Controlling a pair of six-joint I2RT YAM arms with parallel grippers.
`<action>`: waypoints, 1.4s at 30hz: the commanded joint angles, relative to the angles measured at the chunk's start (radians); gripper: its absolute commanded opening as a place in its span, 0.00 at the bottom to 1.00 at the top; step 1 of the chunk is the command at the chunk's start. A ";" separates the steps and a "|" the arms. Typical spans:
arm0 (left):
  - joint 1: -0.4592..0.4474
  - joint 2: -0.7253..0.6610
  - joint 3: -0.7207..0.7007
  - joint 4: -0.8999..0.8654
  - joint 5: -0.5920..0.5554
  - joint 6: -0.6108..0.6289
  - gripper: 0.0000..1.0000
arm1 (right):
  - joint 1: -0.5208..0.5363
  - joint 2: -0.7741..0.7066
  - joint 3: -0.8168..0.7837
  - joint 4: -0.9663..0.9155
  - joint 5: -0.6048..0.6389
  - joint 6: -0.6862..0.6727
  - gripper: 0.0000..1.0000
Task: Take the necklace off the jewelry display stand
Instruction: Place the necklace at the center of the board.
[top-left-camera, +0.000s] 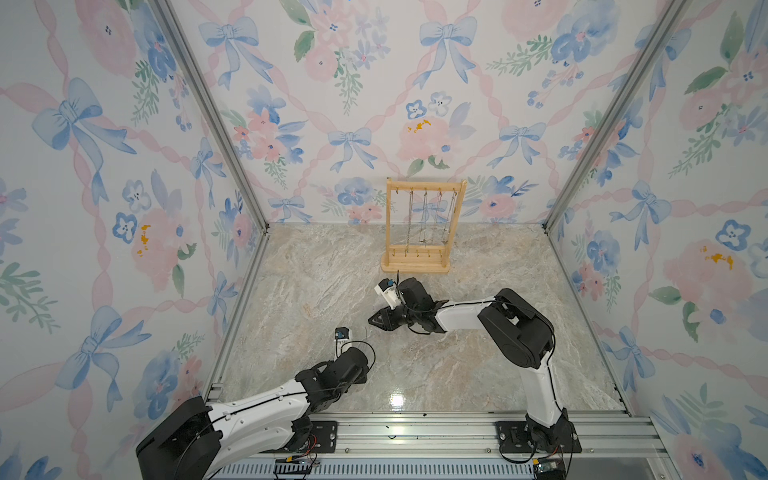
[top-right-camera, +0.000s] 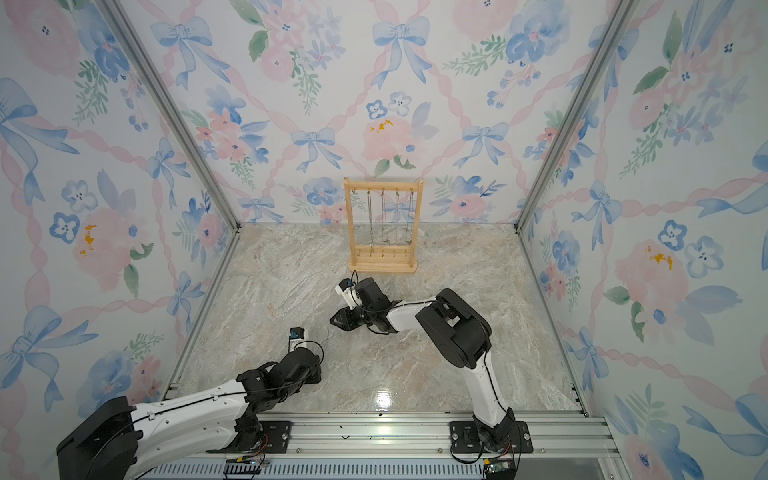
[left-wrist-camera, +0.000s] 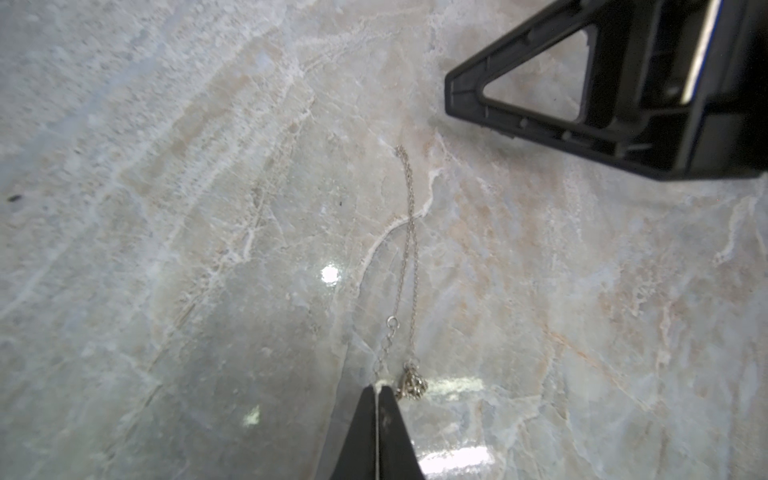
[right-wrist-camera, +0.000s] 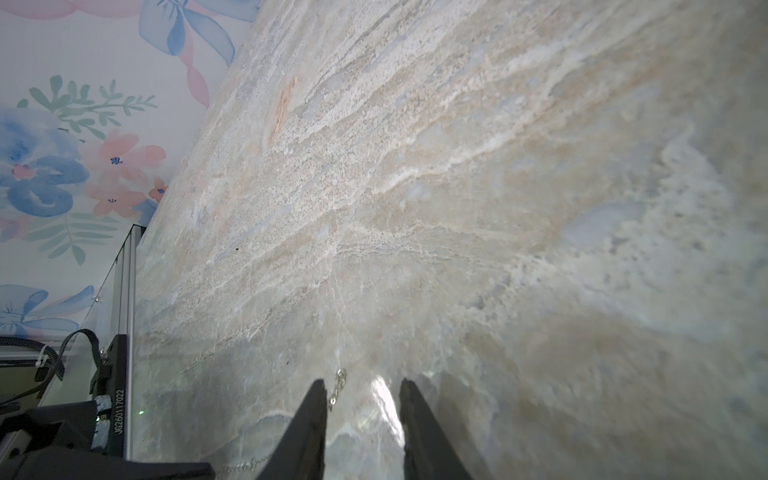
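Only in the left wrist view, plainly: one necklace (left-wrist-camera: 409, 249) off the jewelry display stand (top-left-camera: 415, 268), laid out on the marble table (left-wrist-camera: 166, 208) well in front of that stand, with the left gripper (left-wrist-camera: 379, 388) clamped on one end of it beside the single small pendant (left-wrist-camera: 411, 384). Only in the right wrist view: the right gripper (right-wrist-camera: 361, 382) with jaws apart, a short bit of chain (right-wrist-camera: 337, 388) lying loose just beside one finger. In both top views instead, at the table's back: one stand, four hanging chains (top-left-camera: 425, 216) on its top bar, both grippers in front of it.
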 joint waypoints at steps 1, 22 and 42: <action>-0.005 -0.014 0.057 -0.011 -0.037 0.052 0.11 | -0.013 -0.080 -0.047 0.046 0.032 -0.021 0.33; -0.005 0.122 0.331 0.225 -0.112 0.358 0.80 | -0.080 -0.825 -0.529 0.235 0.642 -0.100 0.57; 0.058 0.276 0.217 0.561 0.031 0.413 0.98 | -0.176 -1.188 -0.297 -0.471 0.571 -0.090 0.83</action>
